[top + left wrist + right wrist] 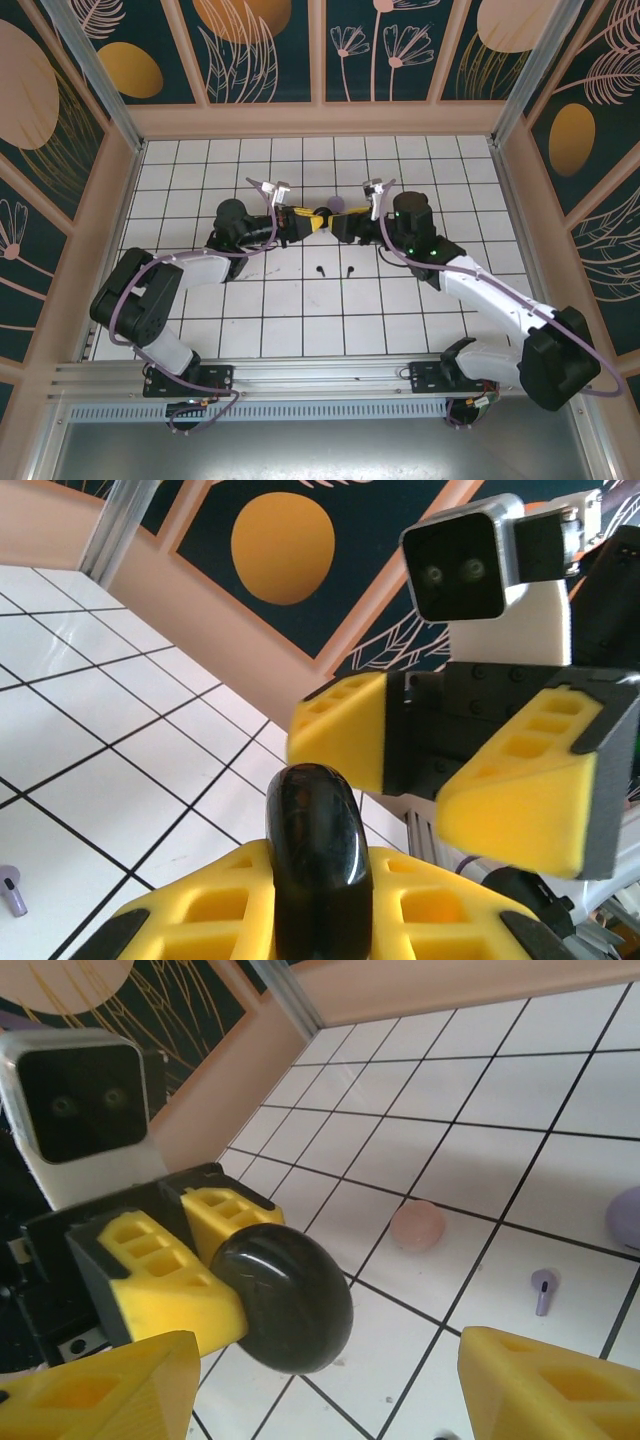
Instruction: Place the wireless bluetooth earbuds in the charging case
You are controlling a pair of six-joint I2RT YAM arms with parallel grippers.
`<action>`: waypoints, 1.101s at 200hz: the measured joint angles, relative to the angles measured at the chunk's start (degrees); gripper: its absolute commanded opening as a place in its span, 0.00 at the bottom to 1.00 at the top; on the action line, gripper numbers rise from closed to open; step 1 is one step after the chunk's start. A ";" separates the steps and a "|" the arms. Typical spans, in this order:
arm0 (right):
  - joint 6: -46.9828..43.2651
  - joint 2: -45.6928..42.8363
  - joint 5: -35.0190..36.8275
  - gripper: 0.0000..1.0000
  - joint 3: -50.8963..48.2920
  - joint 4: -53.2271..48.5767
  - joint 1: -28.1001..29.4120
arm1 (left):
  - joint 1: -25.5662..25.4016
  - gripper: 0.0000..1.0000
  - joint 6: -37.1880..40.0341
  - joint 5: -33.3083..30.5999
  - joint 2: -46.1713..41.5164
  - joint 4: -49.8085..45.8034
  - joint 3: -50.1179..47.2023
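My left gripper is shut on a glossy black round charging case, held on edge above the floor tiles. In the right wrist view the same case sits clamped in the left arm's yellow fingers. My right gripper stands open, facing the case from close by, with nothing between its fingers. In the top view the left gripper and right gripper meet mid-table. Two black earbuds lie just in front of them. A lilac earbud lies on a tile.
A pink round disc rests on the tiles beyond the case, and a lilac disc sits at the far side of the grippers. Patterned walls enclose the white tiled floor.
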 measured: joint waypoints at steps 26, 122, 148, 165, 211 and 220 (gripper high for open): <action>-0.39 1.88 -0.81 0.69 0.33 0.04 0.00 | 0.00 0.00 0.81 0.79 -0.92 -1.14 0.31; 0.22 4.72 -1.03 0.64 1.22 1.97 -1.09 | 0.33 0.00 2.10 0.37 -1.92 -4.52 0.52; 1.40 5.29 -0.55 0.64 1.18 3.78 -3.67 | 0.20 0.00 2.12 1.97 -3.39 -4.57 0.50; 2.01 5.99 -0.15 0.64 1.14 4.22 -5.16 | 0.20 0.00 2.21 2.67 -4.46 -4.52 0.52; 2.43 4.87 -1.27 0.63 -0.39 4.04 -5.51 | 0.20 0.00 2.54 3.45 -5.51 -4.57 0.52; 2.40 3.74 -2.23 0.63 -1.11 3.89 -5.57 | 0.20 0.00 2.71 3.45 -5.51 -4.63 0.52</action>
